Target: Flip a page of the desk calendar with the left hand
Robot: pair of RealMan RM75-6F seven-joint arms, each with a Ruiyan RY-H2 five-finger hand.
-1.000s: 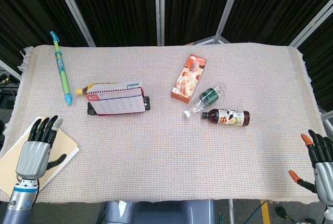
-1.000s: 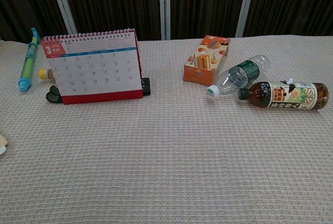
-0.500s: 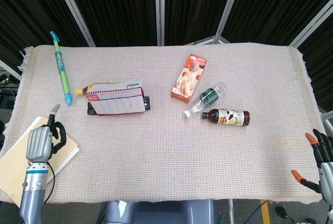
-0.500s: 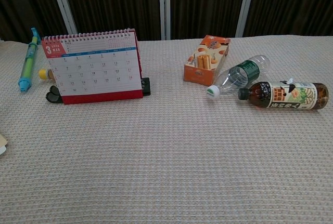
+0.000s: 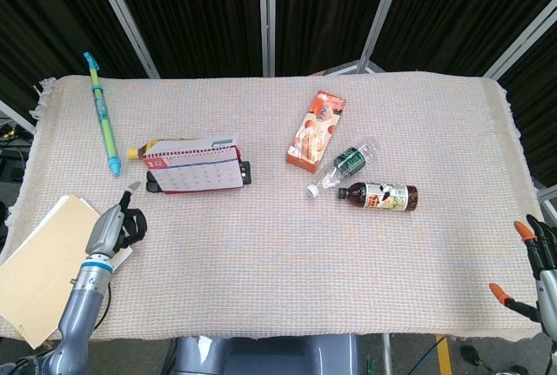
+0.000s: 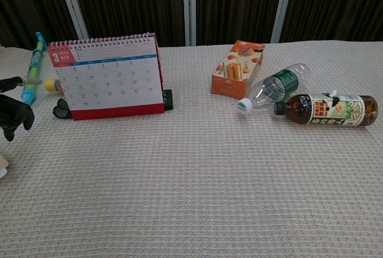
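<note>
— Toward the near left of the table, the left hand sits over the cloth beside a manila folder, one finger out, the rest curled in, holding nothing.
— And the desk calendar?
— Upright, close to that hand, up and to its right, open at March in the chest view.
— What could spoil the flip?
— I judge the stand light: a push low on the page may slide or tip it back onto the yellow-capped bottle just behind. The finger could also catch several sheets at the spiral.
— The right hand?
— At the table's near right edge, fingers spread, empty.
</note>
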